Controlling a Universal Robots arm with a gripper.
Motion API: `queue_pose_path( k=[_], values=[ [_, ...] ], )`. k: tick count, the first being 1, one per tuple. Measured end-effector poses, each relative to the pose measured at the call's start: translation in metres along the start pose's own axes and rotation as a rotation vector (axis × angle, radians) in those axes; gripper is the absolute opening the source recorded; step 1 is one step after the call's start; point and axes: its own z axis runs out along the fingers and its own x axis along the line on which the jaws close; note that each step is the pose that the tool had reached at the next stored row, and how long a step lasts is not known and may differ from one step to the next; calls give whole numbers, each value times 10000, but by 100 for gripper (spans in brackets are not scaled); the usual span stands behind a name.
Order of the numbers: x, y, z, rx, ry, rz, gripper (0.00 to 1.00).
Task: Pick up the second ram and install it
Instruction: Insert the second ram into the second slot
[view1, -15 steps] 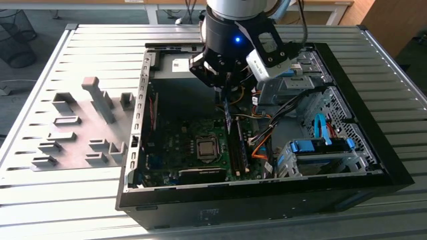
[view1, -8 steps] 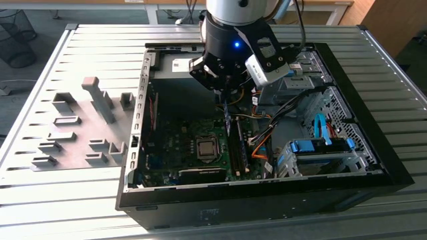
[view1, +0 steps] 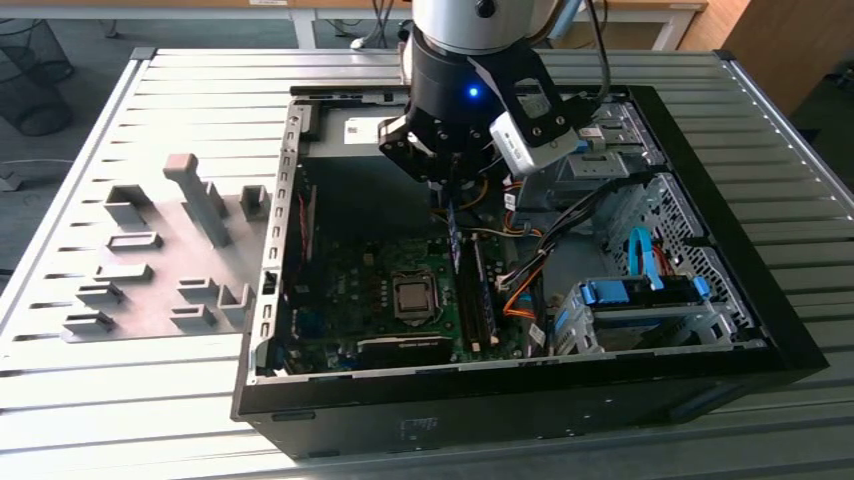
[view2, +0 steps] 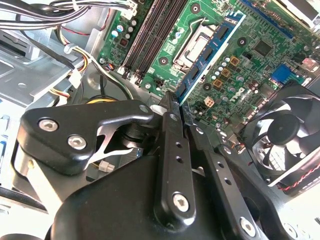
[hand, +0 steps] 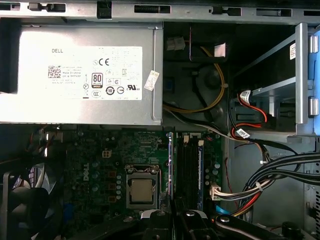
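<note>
Gripper (view1: 451, 190) hangs inside an open computer case (view1: 747, 330), its fingers (view2: 172, 145) clamped on the memory stick (view2: 207, 57).

Held on edge, the stick runs straight out from the fingertips, its free end over the green motherboard (view1: 347, 290) beside the processor socket (hand: 142, 189); in the exterior view it hangs as a thin dark strip (view1: 454, 240) directly below the gripper. Just to one side of the stick lie the long black memory slots (hand: 192, 170), one of them already carrying a stick. Further ahead of the gripper sits the grey power supply (hand: 82, 75), a black fan (view2: 282, 140) close alongside. Outside the case, grey plastic blocks (view1: 160, 260) stand on the slatted metal table (view1: 80, 400).
</note>
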Motion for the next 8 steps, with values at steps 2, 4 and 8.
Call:
queue_pose_path(
  k=[2, 4, 8],
  values=[
    [0, 0, 0, 1, 0, 0, 14],
    [0, 0, 1, 0, 0, -1, 14],
    [0, 0, 1, 0, 0, 0, 14]
  ],
)
